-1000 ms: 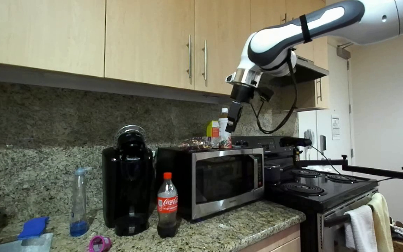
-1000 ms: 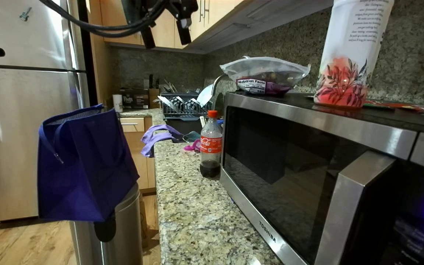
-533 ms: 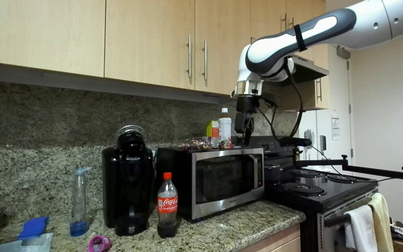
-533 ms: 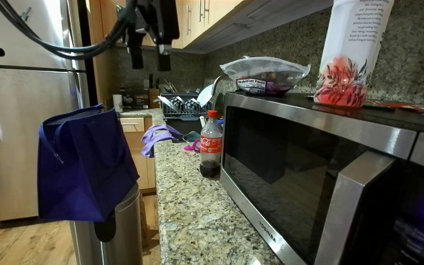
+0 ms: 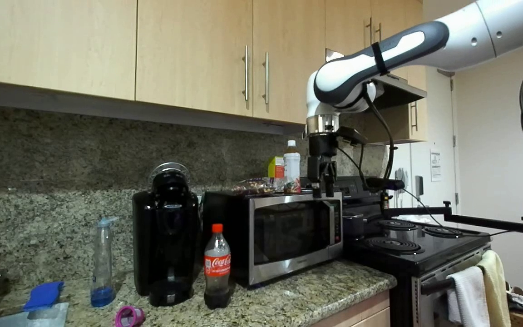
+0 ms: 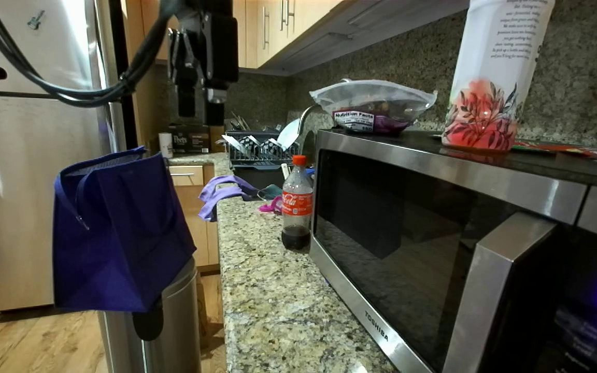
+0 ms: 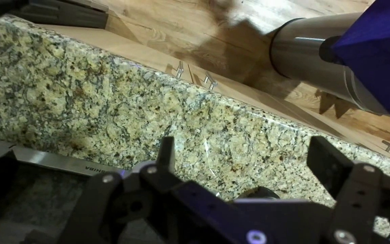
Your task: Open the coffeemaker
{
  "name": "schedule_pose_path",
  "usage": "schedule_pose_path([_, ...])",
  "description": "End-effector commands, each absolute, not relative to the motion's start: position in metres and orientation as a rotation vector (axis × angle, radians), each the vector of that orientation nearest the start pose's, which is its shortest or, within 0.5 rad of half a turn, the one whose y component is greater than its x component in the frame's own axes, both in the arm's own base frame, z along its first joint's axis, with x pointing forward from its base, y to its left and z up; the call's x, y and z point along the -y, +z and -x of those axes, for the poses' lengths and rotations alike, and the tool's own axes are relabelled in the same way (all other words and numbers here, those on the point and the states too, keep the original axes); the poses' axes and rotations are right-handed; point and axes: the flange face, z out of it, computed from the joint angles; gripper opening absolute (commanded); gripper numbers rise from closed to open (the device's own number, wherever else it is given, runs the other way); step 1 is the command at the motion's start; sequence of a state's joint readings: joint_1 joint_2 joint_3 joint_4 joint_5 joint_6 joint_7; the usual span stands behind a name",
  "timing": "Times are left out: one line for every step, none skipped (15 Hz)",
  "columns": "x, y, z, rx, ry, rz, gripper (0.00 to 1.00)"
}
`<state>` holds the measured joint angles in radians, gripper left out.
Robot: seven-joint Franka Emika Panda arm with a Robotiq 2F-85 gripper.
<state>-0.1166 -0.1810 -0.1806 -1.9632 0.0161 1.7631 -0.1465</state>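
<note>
The coffeemaker point(image 5: 166, 240) is a tall black boxy machine with a rounded top, upright on the counter left of the microwave in an exterior view. A clear ring shows behind its top; its black surface is too dark to tell how the lid sits. In the view from the microwave's front the machine is hidden. My gripper point(image 5: 323, 195) points straight down, right of the coffeemaker, in front of the microwave's right upper part; it also shows in an exterior view point(image 6: 200, 116). In the wrist view the gripper point(image 7: 242, 145) is open with nothing between its fingers.
The cola bottle point(image 5: 217, 272) stands between coffeemaker and microwave point(image 5: 295, 231). A spray bottle point(image 5: 102, 268) and pink cup point(image 5: 130, 315) are at the coffeemaker's left. A white bottle point(image 5: 292, 168) tops the microwave. Cabinets point(image 5: 193, 54) hang above. A blue bag point(image 6: 117, 233) sits on a bin.
My gripper has swung from a tilt to pointing straight down. It has come lower, moving slightly right in an exterior view, and left and down in an exterior view from the microwave's front.
</note>
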Motion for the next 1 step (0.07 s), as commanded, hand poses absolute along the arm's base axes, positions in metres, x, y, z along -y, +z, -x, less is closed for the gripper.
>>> schedule_pose_path([0.1518,0.5494,-0.4805,-0.233,0.018,3.081,1.0])
